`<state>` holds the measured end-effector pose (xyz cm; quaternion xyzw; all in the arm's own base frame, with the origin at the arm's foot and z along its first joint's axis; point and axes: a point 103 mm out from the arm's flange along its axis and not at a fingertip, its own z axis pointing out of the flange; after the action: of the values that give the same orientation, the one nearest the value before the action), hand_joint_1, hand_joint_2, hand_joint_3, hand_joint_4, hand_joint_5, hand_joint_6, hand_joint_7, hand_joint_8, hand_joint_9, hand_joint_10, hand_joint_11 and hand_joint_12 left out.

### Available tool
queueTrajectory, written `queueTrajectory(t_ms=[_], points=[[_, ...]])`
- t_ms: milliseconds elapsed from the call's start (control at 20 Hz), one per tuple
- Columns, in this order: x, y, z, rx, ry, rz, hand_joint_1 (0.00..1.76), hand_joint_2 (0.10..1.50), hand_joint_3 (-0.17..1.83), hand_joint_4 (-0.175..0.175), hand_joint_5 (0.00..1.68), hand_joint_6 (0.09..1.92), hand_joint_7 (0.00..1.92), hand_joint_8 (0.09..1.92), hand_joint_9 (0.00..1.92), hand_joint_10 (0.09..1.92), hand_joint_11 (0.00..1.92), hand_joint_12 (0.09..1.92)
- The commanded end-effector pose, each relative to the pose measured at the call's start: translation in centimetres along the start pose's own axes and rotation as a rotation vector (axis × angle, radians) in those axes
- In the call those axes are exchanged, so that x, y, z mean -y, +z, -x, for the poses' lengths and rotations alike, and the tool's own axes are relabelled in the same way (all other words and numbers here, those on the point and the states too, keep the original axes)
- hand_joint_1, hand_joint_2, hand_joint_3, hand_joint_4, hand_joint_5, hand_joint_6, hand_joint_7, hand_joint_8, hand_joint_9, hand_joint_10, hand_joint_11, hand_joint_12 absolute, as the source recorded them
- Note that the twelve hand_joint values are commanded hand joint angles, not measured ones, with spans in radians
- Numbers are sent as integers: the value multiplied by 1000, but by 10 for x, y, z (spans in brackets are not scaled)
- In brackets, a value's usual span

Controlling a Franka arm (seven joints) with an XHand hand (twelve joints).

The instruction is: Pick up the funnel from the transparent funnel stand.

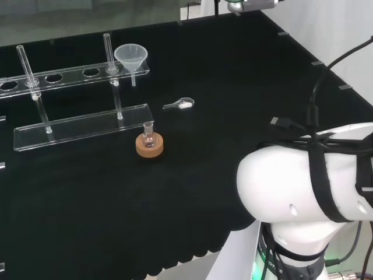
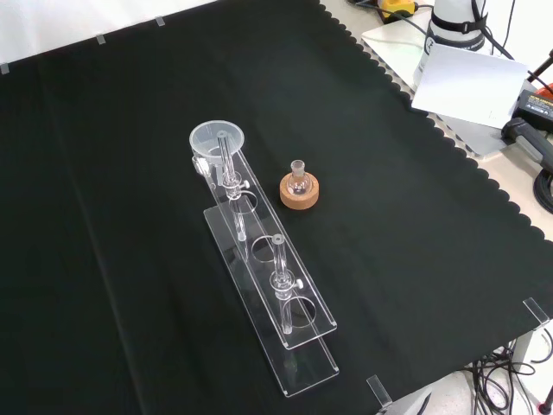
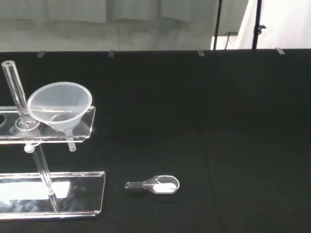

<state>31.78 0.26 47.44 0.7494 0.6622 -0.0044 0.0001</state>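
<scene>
A clear funnel (image 1: 131, 56) sits upright in the end hole of the transparent funnel stand (image 1: 81, 126), its spout hanging below the upper shelf. In the front view the funnel (image 2: 217, 138) is at the far end of the stand (image 2: 307, 376). The wrist view looks at the funnel (image 3: 60, 105) from the side, resting in the shelf of the stand (image 3: 73, 196), some way off. Two clear upright posts carry the shelf, and the other holes hold nothing.
A small glass flask on a cork ring (image 1: 149, 144) stands just in front of the stand, also seen in the front view (image 2: 299, 188). A clear scoop with white powder (image 1: 179, 104) lies on the cloth near the funnel end. The arm's white links (image 1: 303, 186) are at the right.
</scene>
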Motion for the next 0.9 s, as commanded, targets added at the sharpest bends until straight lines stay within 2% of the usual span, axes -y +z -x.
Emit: queueTrajectory(t_ms=[50, 350, 900], points=[[-11, 15, -4, 8, 19, -15, 0, 1203, 381, 10, 270, 87, 44, 567, 246, 654, 199, 1327], [-31, 28, -7, 15, 5, -23, 0, 1192, 373, 9, 267, 87, 46, 566, 251, 655, 195, 1330], [-95, 57, 0, 8, -83, -58, 19, 1148, 344, 7, 269, 87, 88, 570, 284, 664, 162, 1361]])
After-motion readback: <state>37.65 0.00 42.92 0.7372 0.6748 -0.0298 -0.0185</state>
